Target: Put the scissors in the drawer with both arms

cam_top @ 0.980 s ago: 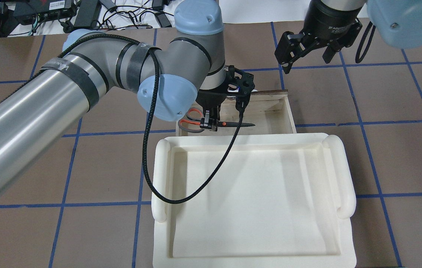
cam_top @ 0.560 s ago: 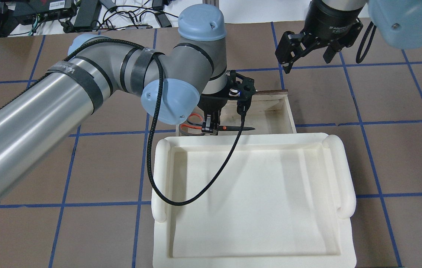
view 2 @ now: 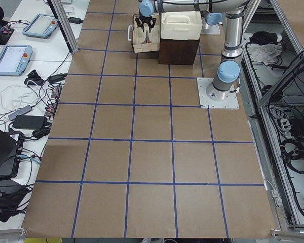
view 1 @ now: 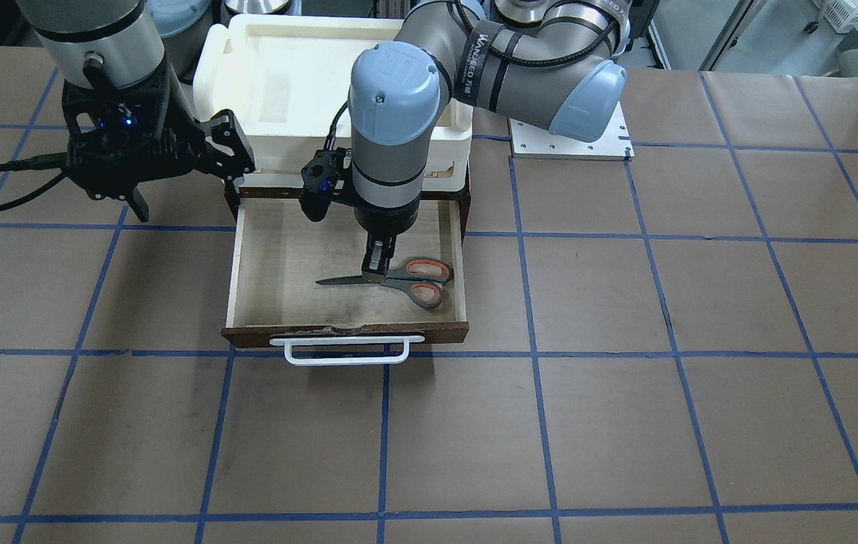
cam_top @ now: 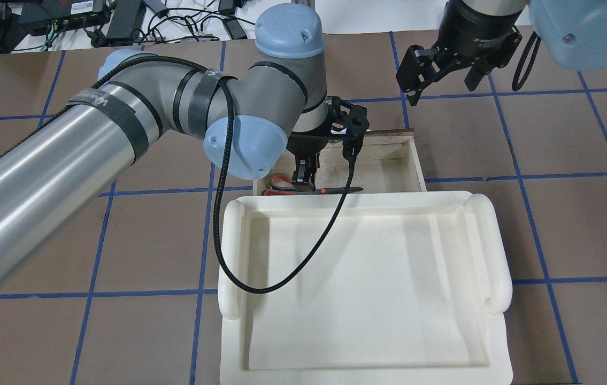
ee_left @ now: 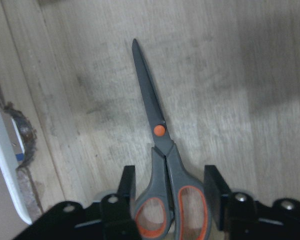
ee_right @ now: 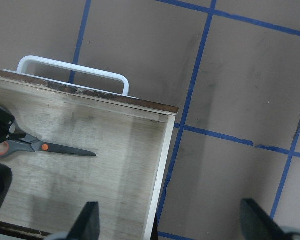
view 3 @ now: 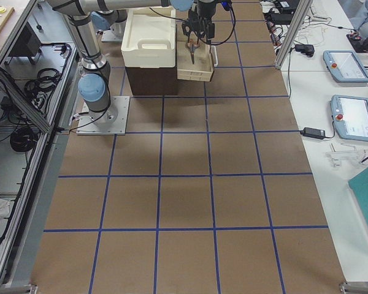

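The scissors (view 1: 398,279) lie flat on the pale floor of the open drawer (view 1: 232,279), blades pointing towards the robot's right. They also show in the overhead view (cam_top: 330,190), the left wrist view (ee_left: 160,145) and the right wrist view (ee_right: 40,146). My left gripper (view 1: 374,268) stands over their neck. In the left wrist view it (ee_left: 170,185) is open, a finger on each side of the handles with small gaps. My right gripper (cam_top: 439,80) is open and empty, hovering beside the drawer's right wall (ee_right: 162,155).
A cream-white plastic tray (cam_top: 496,251) sits on the dark cabinet above the drawer. The drawer's white bar handle (view 1: 345,351) points away from the robot. The left arm's black cable (cam_top: 260,289) hangs over the tray. Brown table with blue grid lines lies all around.
My left gripper has lowered the scissors onto the drawer floor, and its fingers now stand apart from them. The right arm has not moved.
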### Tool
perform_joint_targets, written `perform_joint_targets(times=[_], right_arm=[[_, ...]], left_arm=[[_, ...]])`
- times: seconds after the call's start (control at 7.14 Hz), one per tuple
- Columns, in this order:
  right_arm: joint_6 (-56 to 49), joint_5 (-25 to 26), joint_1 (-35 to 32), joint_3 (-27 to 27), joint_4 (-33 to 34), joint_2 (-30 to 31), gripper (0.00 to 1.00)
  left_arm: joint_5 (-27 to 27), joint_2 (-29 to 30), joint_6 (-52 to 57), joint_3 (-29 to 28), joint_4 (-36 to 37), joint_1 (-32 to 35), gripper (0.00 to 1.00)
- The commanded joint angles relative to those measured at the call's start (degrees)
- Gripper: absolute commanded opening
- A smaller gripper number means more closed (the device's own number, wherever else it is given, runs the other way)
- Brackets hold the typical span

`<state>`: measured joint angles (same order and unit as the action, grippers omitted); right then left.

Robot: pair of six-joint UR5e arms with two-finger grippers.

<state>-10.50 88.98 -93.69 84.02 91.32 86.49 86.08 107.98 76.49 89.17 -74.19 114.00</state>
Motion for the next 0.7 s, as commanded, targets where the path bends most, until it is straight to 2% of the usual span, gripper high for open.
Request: perform_joint_targets(times=[0.0,0.28,0.42,0.56], right_arm=[[0.1,0.1,0.0,0.0,0.3,0.0,1.00],[0.2,0.1,0.0,0.0,0.7,0.0,1.00],[0.2,0.1,0.0,0.0,0.6,0.0,1.00],[0.2,0.1,0.0,0.0,0.6,0.0,1.00]], left_arm=[[0.4,-2.1,-10.0,-0.4,0.9,-0.8,0.78],[0.4,-5.0,-36.4,-0.8,0.7,-5.3,0.92],[-0.1,-6.6,-46.7,-1.3,0.9,-8.0,0.93],[0.7,-8.6,-58.4,-1.7,0.1,-10.6,1.00]])
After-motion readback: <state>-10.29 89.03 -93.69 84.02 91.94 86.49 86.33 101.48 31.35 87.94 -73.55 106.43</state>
